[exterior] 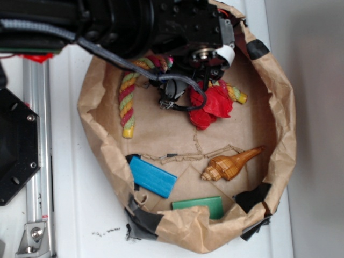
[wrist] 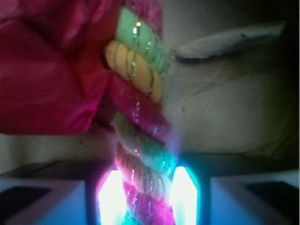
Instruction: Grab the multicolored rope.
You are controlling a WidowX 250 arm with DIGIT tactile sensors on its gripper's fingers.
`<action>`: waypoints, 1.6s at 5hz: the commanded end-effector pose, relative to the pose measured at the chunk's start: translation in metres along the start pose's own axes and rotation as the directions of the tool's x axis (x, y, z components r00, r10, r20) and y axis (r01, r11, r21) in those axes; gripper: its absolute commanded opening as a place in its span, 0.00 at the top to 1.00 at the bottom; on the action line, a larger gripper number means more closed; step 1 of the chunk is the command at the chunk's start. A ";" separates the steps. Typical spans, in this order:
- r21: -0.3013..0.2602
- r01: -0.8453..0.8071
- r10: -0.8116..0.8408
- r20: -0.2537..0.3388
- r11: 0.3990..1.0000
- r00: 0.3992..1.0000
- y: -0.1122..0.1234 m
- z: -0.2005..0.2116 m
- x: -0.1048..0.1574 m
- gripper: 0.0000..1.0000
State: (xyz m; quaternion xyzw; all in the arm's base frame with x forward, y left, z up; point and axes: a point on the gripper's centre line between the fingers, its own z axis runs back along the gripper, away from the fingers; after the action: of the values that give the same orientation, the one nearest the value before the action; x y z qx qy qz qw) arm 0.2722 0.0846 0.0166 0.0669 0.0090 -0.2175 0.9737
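The multicolored rope (exterior: 127,102) arcs across the far part of the paper bag, twisted in red-pink, yellow and pale green. One yellow end lies at the left and the other (exterior: 239,97) pokes out at the right. My gripper (exterior: 208,74) hangs over the rope's middle, beside a crumpled red ball (exterior: 212,105). In the wrist view the rope (wrist: 140,79) runs straight down between my glowing fingers (wrist: 112,197). Both pads press against its sides, so the gripper (wrist: 147,197) is shut on it. The red ball (wrist: 47,70) touches the rope's left side.
The brown paper bag (exterior: 279,107) forms a rolled wall around everything. Inside near the front lie a blue block (exterior: 153,177), a green block (exterior: 199,206) and a wooden shell (exterior: 231,165). A metal rail (exterior: 37,134) and black plate (exterior: 16,145) stand at the left.
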 end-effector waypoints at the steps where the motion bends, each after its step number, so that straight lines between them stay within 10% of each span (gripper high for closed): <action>1: 0.035 0.004 -0.005 0.027 0.999 1.000 -0.010 0.006 0.005 1.00; 3: 0.046 0.013 -0.014 0.031 0.999 0.999 -0.017 0.006 0.007 1.00; 6: -0.010 -0.294 0.294 0.060 0.956 0.954 -0.042 0.144 0.024 1.00; 8: -0.023 -0.315 0.316 0.044 0.949 0.948 -0.048 0.165 0.022 1.00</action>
State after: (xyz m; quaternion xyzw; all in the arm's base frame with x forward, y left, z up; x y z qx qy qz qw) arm 0.2625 0.0181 0.1536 0.0510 0.0181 -0.0579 0.9969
